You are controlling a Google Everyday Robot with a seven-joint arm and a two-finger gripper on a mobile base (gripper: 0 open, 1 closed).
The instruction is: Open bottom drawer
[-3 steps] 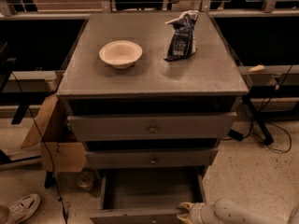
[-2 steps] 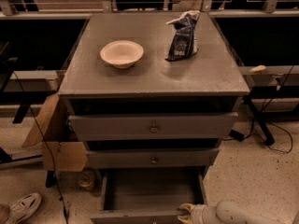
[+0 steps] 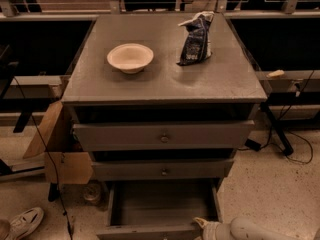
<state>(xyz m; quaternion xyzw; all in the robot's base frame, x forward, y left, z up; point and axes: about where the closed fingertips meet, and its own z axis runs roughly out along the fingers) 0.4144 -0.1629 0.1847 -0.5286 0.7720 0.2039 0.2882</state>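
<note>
Low at right, gripper fingers [image 3: 200, 222] at front of open bottom drawer [image 3: 162, 204], grip unclear

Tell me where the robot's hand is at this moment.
In the camera view, the hand is at the bottom edge, right of centre, at the front of the pulled-out grey bottom drawer.

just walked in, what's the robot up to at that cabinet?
The robot's white end effector is at the front edge of the grey bottom drawer, low in the view. That drawer is pulled well out, its plain interior showing. A cream round bowl and a dark crumpled snack bag sit apart on the grey cabinet top.
</note>
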